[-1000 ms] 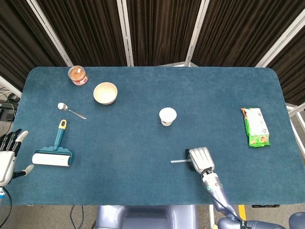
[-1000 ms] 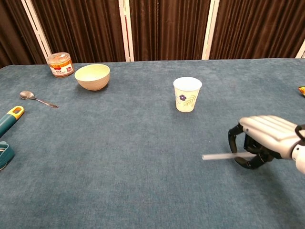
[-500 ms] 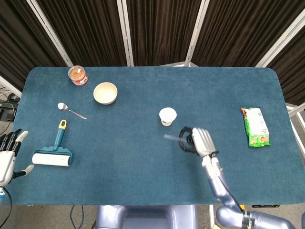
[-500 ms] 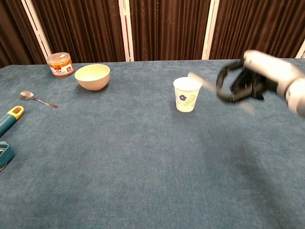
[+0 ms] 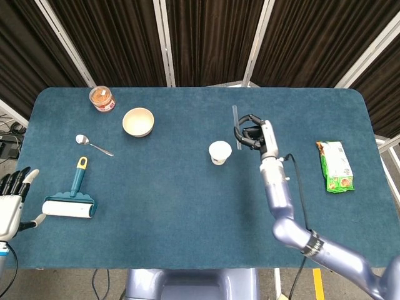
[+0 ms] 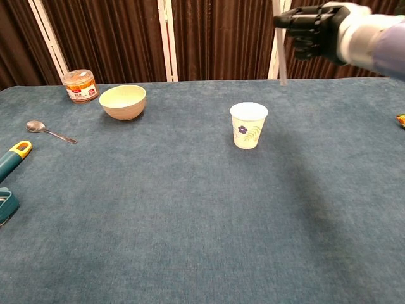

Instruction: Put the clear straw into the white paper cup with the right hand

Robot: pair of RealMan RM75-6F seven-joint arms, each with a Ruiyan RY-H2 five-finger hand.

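Note:
The white paper cup (image 5: 220, 152) (image 6: 249, 125) with a leaf print stands upright near the table's middle. My right hand (image 5: 255, 135) (image 6: 314, 27) is raised well above the table, up and to the right of the cup, and grips the clear straw (image 5: 236, 127) (image 6: 280, 54). The straw hangs almost upright from the hand, its lower end above and to the right of the cup's rim in the chest view. My left hand (image 5: 11, 200) rests open at the table's left front edge, holding nothing.
A cream bowl (image 5: 138, 122), an orange-lidded jar (image 5: 102, 98) and a spoon (image 5: 93, 144) sit at the back left. A teal lint roller (image 5: 72, 199) lies at the front left. A green snack packet (image 5: 335, 166) lies at the right.
My right hand has lifted the straw from low over the table's front and carried it up and back beside the cup. The straw has turned from level to nearly upright.

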